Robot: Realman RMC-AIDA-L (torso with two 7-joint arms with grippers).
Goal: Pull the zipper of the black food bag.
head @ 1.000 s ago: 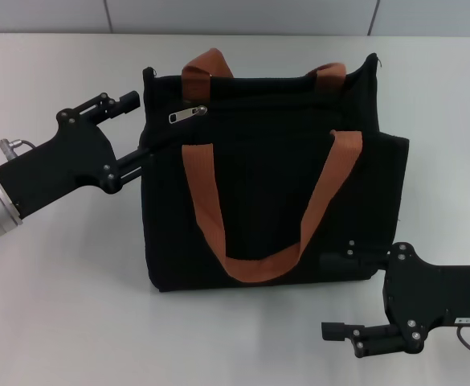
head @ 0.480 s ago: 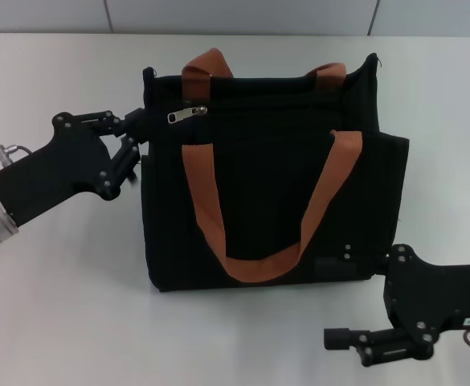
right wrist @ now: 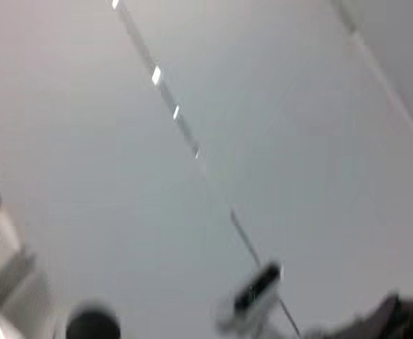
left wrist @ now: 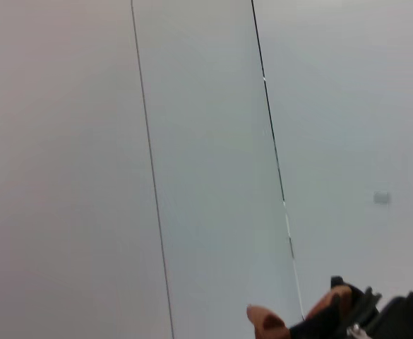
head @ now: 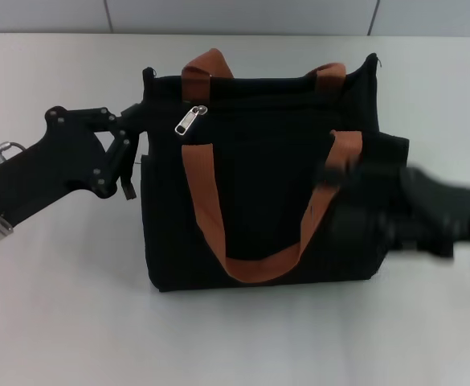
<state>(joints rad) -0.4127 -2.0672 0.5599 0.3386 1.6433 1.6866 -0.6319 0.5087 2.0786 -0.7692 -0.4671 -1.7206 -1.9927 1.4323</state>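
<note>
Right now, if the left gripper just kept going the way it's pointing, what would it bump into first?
Probably the bag. In the head view the left gripper points toward the bag's upper left corner and already looks to be at its side edge. The zipper lies a little farther along the top edge. Depth is unclear.

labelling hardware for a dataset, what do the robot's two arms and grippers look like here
The left gripper is matte black, angular plates joined by small silver screws, on a black wrist housing that meets a silver cylindrical arm segment with a small green light and a metal fitting. The right gripper is also black, but motion blur hides its details.
</note>
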